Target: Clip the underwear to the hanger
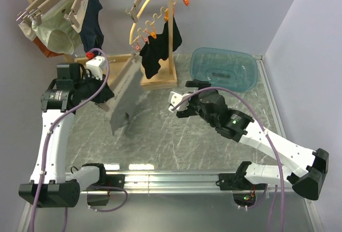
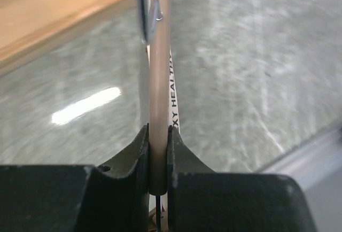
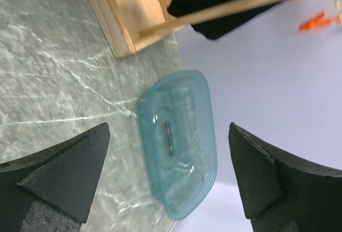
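**Hanger pinched in left jaws, right jaws spread**

Marbled grey-green bench (image 1: 176, 136) fills most of the overhead view. A wooden rack (image 1: 171, 23) stands at upper centre with dark garments (image 1: 155, 53) hanging on it. A clear blue tub (image 1: 224, 69) sits on the bench toward the upper right.

The underwear (image 1: 125, 103) shows left of centre as a pale grey sheet slanting down the frame, just right of the left arm's wrist. From above I cannot tell whether it is clipped.

In the left wrist view, the hanger (image 2: 159, 82) is a light wooden bar running up the middle of the frame, with a metal clip (image 2: 152, 15) near the top. The left gripper (image 2: 158, 130) has its jaws pinching that bar from both sides.

The right gripper (image 3: 169, 128) has its jaws spread wide, with the tub visible beyond the gap.
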